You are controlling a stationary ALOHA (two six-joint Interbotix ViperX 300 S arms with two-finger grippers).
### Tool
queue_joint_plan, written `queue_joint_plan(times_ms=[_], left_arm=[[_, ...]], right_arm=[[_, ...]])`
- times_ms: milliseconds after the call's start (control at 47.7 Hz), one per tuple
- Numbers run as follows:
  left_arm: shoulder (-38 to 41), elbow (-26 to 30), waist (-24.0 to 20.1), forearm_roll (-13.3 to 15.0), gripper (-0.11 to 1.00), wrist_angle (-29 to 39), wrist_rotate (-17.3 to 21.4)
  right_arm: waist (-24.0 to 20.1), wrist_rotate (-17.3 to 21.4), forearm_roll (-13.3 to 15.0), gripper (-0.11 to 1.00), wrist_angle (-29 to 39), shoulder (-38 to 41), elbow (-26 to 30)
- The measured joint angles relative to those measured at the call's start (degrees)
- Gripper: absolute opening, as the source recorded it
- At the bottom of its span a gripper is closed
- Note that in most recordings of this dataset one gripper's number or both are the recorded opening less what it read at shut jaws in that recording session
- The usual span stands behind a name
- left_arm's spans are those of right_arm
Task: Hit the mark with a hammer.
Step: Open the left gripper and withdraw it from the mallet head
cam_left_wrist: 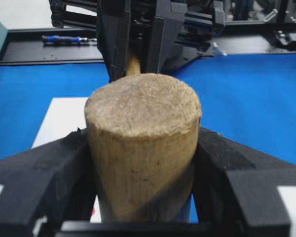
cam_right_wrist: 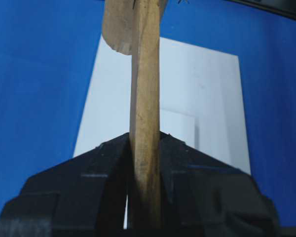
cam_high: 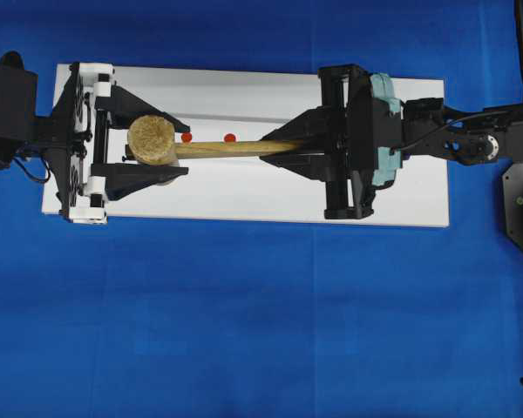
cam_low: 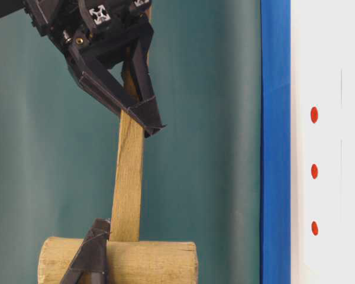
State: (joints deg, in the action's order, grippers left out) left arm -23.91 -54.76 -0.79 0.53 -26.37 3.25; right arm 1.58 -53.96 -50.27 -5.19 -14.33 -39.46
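The hammer (cam_high: 151, 139) hangs level above the white board (cam_high: 244, 196), one round face of its head turned up. My left gripper (cam_high: 170, 145) is shut on the hammer's head (cam_left_wrist: 143, 113), a finger on each side. My right gripper (cam_high: 270, 148) is shut on the flat handle (cam_right_wrist: 144, 74) near its end. The mark (cam_high: 230, 138) is the middle red dot (cam_low: 314, 171) of the row. It lies on the board just beside the handle in the overhead view. In the table-level view the hammer (cam_low: 127, 177) is well clear of the board's surface.
Blue cloth (cam_high: 244, 331) surrounds the board. One end dot (cam_high: 186, 137) shows beside the hammer's head. In the overhead view the other end dot is hidden under my right gripper. Both end dots (cam_low: 314, 115) (cam_low: 314, 228) show in the table-level view.
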Motion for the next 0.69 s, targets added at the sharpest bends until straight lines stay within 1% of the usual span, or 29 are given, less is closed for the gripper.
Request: queue_joint_plan(times_ms=[42, 63, 168, 189, 210, 252, 336, 482, 587, 692], left_arm=[[0.00, 0.00, 0.00, 0.00, 0.46, 0.00, 0.00], [0.00, 0.00, 0.00, 0.09, 0.49, 0.00, 0.00], [-0.44, 0.00, -0.09, 0.09, 0.77, 0.00, -0.26], [-0.53, -0.09, -0.18, 0.09, 0.82, 0.00, -0.26], [-0.62, -0.09, -0.18, 0.00, 0.84, 0.00, -0.26], [-0.70, -0.18, -0.18, 0.09, 0.84, 0.09, -0.26], [-1.32, -0.79, -0.18, 0.09, 0.80, 0.62, -0.26], [-3.96, -2.99, -0.18, 0.09, 0.80, 1.76, -0.26], [-7.56, -5.27, -0.18, 0.00, 0.80, 3.16, -0.70], [-13.01, -8.17, -0.18, 0.09, 0.80, 5.89, -0.70]], right_arm=[[0.00, 0.26, 0.00, 0.03, 0.00, 0.00, 0.00], [0.00, 0.44, 0.00, 0.03, -0.09, 0.00, 0.00], [0.18, 0.97, 0.00, 0.03, 0.00, 0.09, -0.09], [0.26, 1.05, 0.00, 0.03, 0.00, 0.18, 0.00], [0.26, 1.32, 0.00, 0.03, 0.00, 0.18, 0.00], [0.26, 1.76, 0.00, 0.03, 0.00, 0.18, -0.09], [0.26, 2.55, 0.00, 0.03, 0.09, 0.18, -0.09], [0.18, 3.78, 0.00, 0.03, 0.44, 0.18, -0.35], [0.18, 4.39, 0.00, 0.03, 1.14, 0.09, -0.97], [0.18, 4.57, 0.00, 0.03, 1.41, -0.09, -1.32]])
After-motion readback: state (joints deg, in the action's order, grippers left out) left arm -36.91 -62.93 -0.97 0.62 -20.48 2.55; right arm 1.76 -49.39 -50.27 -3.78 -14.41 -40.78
